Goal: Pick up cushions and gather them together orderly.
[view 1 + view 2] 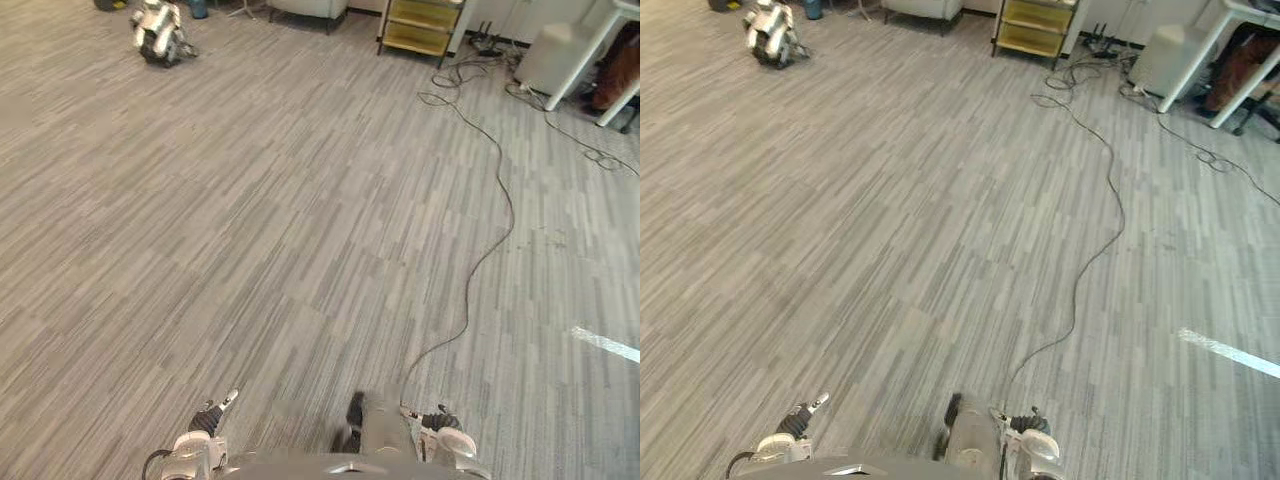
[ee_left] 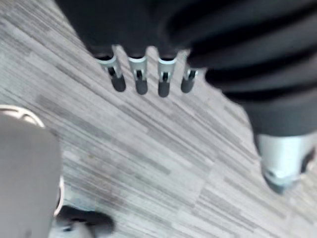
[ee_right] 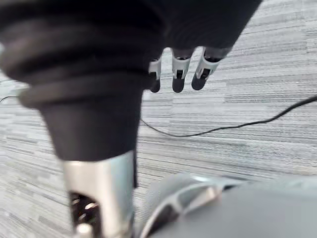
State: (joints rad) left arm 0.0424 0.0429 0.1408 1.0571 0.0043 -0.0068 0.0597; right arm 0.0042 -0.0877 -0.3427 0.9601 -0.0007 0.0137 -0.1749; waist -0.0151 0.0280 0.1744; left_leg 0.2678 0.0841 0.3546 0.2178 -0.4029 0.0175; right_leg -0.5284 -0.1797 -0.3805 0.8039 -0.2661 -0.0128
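Left wrist view has the left hand (image 2: 141, 82) hanging over the floor with fingers straight and relaxed, holding nothing. The right hand (image 3: 178, 74) hangs the same way, released and empty. Where the cushions lie I cannot tell. Far off to the left, a white and black machine (image 1: 158, 35) sits on the floor. A yellow shelf cart (image 1: 420, 25) stands at the far side, with a white box (image 1: 555, 55) beside a white table leg (image 1: 585, 55) to its right. Grey striped carpet (image 1: 250, 200) covers the room, and a white strip (image 1: 605, 345) lies on it at the right.
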